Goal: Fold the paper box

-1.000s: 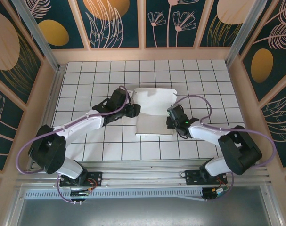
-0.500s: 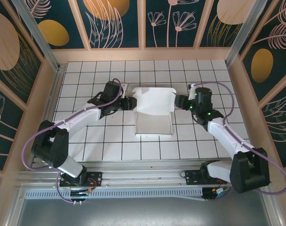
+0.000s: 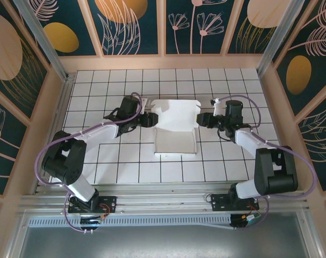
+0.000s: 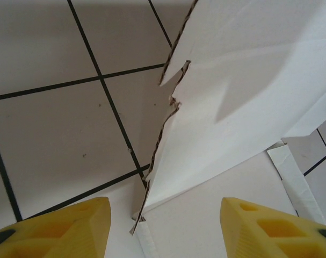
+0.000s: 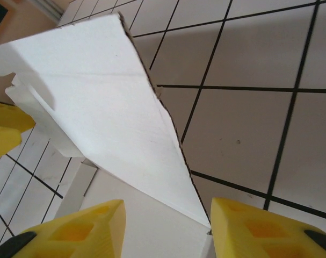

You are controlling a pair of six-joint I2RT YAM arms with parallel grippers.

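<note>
Paper box [image 3: 175,127] sits mid-table on the white grid table [image 3: 98,86], roughly centred btwn the two arms. Far part is partly formed w/ side flaps raised. Near part is a shallow low-walled tray on the tiles, pointing toward the arm bases.

L gripper [image 3: 150,119] is at the box's left side, level w/ the far part and right next to the left flap. Left wrist view: L gripper [image 4: 164,215] has its jaws spread, yellow fingers [image 4: 71,228] well apart. The flap's raw cardboard edge [image 4: 165,126] runs up btwn them. Neither finger visibly presses on it, so nothing is pinched.

R gripper [image 3: 202,120] mirrors it at the box's right side, just beside the right flap. Right wrist view: R gripper [image 5: 168,215] is also spread, yellow fingers [image 5: 259,231] apart. The tilted white flap [image 5: 109,91] leans in above the gap and its edge comes down close to the right finger. Can't tell if they touch; no clamp seen.

Both arms reach in from opposite sides, box btwn the two grippers.
</note>
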